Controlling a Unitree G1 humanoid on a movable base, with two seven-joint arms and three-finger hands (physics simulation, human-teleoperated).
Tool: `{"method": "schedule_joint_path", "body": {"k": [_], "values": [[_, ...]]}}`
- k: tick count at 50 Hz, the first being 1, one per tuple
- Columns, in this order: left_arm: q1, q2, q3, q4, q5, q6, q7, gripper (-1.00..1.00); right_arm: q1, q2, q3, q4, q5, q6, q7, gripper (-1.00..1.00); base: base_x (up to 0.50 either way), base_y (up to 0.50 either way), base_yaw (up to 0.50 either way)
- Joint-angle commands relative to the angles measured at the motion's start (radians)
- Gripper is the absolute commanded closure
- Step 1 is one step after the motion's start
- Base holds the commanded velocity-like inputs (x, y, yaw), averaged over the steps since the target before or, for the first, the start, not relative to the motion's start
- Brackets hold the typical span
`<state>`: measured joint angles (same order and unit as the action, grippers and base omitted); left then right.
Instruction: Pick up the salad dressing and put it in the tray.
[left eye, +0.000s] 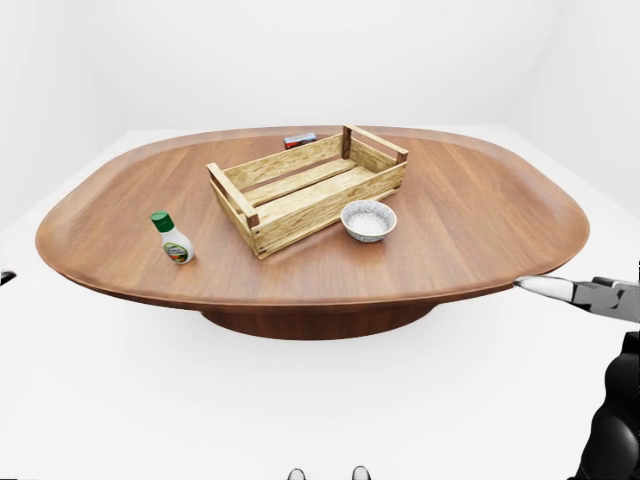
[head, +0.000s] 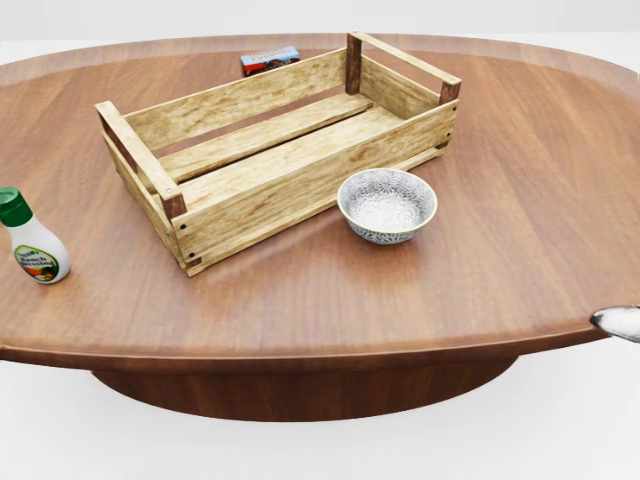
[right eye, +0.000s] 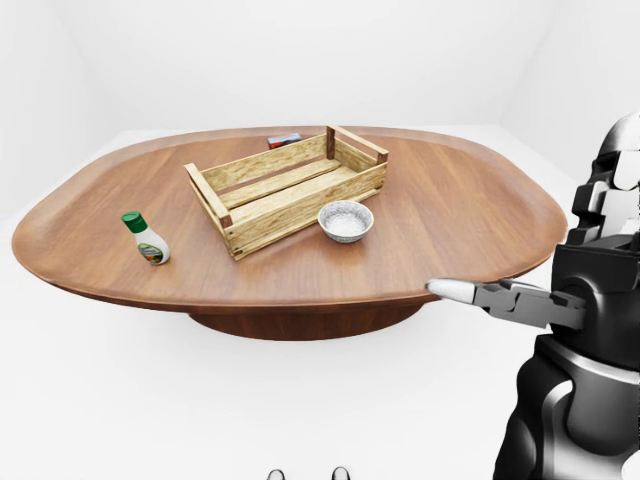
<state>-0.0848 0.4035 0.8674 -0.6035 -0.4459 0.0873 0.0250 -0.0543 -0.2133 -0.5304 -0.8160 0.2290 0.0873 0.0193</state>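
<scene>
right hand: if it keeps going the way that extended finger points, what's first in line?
Probably the table. The right hand is open at the view's right; one finger points left across the near rim. Depth is unclear, so it may pass just outside the edge. The bowl sits well beyond.

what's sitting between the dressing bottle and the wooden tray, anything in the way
Nothing visible. The salad dressing bottle stands upright on bare table to the left of the wooden tray in the left-eye view. The bowl sits off the tray's other side, clear of that path.

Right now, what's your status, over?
Right robot hand open, off the table's right edge. Left hand unseen. Salad dressing upright, left of tray. Nothing blocking.
</scene>
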Motion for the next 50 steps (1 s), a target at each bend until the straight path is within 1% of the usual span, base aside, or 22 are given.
{"method": "schedule_joint_path", "body": {"k": [1, 2, 3, 9, 17, 20, 21, 24, 39, 50], "values": [[0.032, 0.237, 0.359, 0.026, -0.304, 0.000, 0.145, -1.00, -0.007, 0.012, 0.023, 0.000, -0.135, 0.000, 0.043, -1.00, 0.04, 0.50, 0.00], [0.041, 0.253, 0.382, 0.038, -0.320, 0.000, 0.147, -1.00, -0.008, 0.014, 0.027, -0.001, -0.143, 0.000, 0.045, -1.00, 0.04, 0.50, 0.00], [0.047, 0.260, 0.388, 0.043, -0.327, 0.000, 0.149, -1.00, -0.009, 0.016, 0.028, 0.000, -0.148, 0.000, 0.048, -1.00, 0.04, 0.50, 0.00], [0.069, 0.277, 0.413, 0.064, -0.348, 0.000, 0.155, -1.00, -0.011, 0.019, 0.054, 0.008, -0.211, 0.000, 0.053, -1.00, 0.04, 0.50, 0.00], [0.071, 0.275, 0.404, 0.069, -0.344, 0.000, 0.155, -1.00, -0.013, 0.028, 0.073, 0.022, -0.250, 0.000, 0.070, -1.00, 0.12, 0.50, 0.00], [0.070, 0.281, 0.410, 0.069, -0.351, 0.000, 0.158, -1.00, -0.016, 0.028, 0.088, 0.016, -0.268, 0.000, 0.080, -1.00, 0.33, 0.46, 0.00], [0.070, 0.277, 0.402, 0.067, -0.347, 0.000, 0.158, -1.00, -0.013, 0.025, 0.104, 0.012, -0.283, 0.000, 0.088, -1.00, 0.38, 0.39, 0.00], [0.068, 0.272, 0.390, 0.068, -0.340, 0.000, 0.156, -1.00, -0.016, 0.029, 0.109, 0.003, -0.299, 0.000, 0.104, -1.00, 0.40, 0.38, 0.00], [0.068, 0.270, 0.390, 0.076, -0.331, 0.000, 0.150, -1.00, -0.006, 0.045, 0.126, 0.016, -0.340, 0.000, 0.143, -1.00, 0.47, 0.28, 0.00], [0.067, 0.265, 0.386, 0.077, -0.324, 0.000, 0.145, -1.00, 0.000, 0.055, 0.116, 0.020, -0.321, 0.000, 0.153, -1.00, 0.49, 0.24, 0.00]]}}
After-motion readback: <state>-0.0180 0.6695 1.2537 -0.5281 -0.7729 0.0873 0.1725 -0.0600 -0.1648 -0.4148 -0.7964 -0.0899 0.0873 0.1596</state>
